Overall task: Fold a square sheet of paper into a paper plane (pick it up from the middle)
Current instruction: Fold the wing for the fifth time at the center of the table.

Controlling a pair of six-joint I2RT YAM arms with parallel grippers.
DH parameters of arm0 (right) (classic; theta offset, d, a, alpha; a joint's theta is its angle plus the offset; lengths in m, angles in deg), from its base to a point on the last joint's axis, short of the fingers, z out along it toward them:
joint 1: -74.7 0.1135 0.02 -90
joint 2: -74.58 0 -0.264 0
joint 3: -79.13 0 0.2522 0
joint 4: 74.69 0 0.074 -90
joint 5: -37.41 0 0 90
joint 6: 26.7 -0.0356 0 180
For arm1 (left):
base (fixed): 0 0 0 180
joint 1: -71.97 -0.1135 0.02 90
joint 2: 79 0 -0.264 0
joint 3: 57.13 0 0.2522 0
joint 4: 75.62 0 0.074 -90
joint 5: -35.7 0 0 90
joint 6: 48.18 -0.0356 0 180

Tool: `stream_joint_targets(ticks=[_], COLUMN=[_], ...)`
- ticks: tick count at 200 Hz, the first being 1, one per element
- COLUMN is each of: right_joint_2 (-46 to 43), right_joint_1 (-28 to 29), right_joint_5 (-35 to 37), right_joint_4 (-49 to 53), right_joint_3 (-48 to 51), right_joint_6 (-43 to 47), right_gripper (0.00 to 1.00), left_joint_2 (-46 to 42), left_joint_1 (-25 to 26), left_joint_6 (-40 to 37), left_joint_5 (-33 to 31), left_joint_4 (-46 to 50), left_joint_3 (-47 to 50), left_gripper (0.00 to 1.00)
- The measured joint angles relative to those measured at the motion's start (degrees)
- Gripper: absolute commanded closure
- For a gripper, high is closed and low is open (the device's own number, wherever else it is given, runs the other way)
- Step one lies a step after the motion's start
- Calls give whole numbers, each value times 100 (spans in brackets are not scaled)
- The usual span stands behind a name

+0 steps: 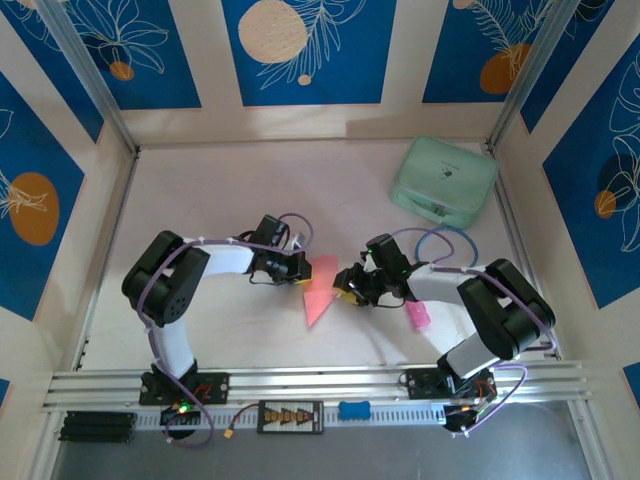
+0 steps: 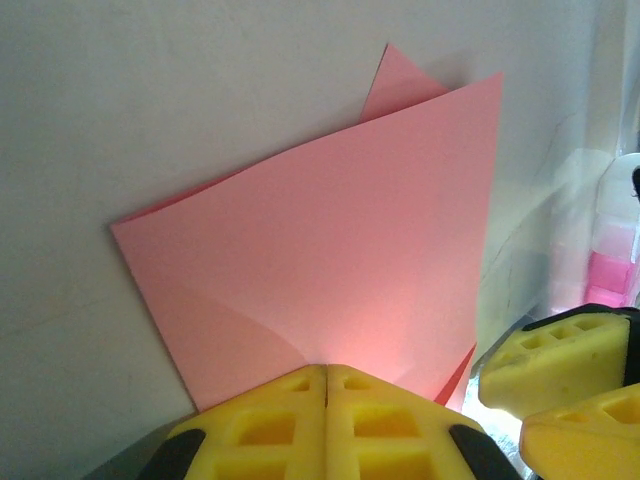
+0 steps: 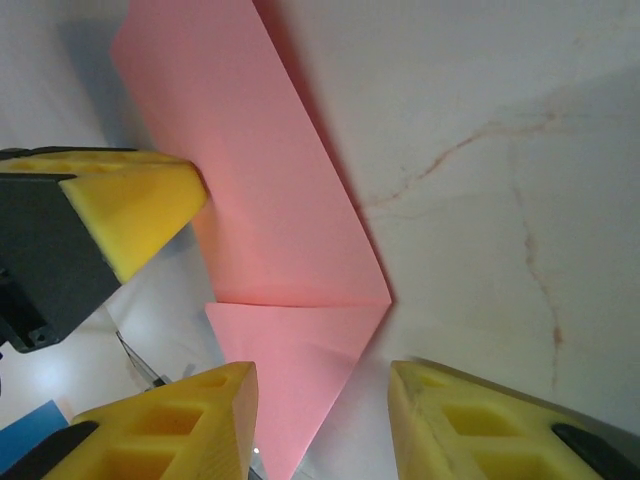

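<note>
Broadly, the pale table (image 1: 220,190) carries a mint-green case (image 1: 443,180) near its far right corner; near the middle, between the two arms, sits the salmon-pink sheet of paper (image 1: 318,290), already folded into a pointed shape with overlapping layers; the left claw (image 2: 326,372) is clenched on one edge of it; the right claw (image 3: 320,385) stands released, jaws apart on either side of the sheet's folded corner; a small bright-pink stick (image 1: 417,315) lies beside the right arm.
</note>
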Motion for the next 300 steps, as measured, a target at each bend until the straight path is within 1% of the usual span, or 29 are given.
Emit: stream_joint_targets(ticks=[54, 88, 119, 162, 190, 232, 300], right_joint_2=[164, 199, 201, 201, 201, 216, 688], right_joint_1=[57, 111, 229, 243, 205, -9, -203], right_joint_5=[2, 50, 111, 197, 188, 2, -450], right_joint_4=[-164, -247, -280, -295, -317, -654, -1036], right_joint_3=[-15, -31, -92, -125, -125, -127, -264], right_joint_6=[-302, -459, -463, -457, -339, -61, 308], right_gripper=[63, 63, 63, 61, 60, 60, 61], left_joint_2=[0, 0, 0, 0, 0, 0, -9], left_joint_1=[0, 0, 0, 0, 0, 0, 0], left_joint_6=[2, 0, 0, 0, 0, 2, 0], left_joint_5=[9, 9, 9, 9, 11, 9, 11], left_joint_4=[-4, -4, -4, -4, -4, -7, -50], left_joint_3=[11, 13, 13, 13, 13, 15, 46], left_gripper=[97, 97, 97, 97, 97, 97, 97])
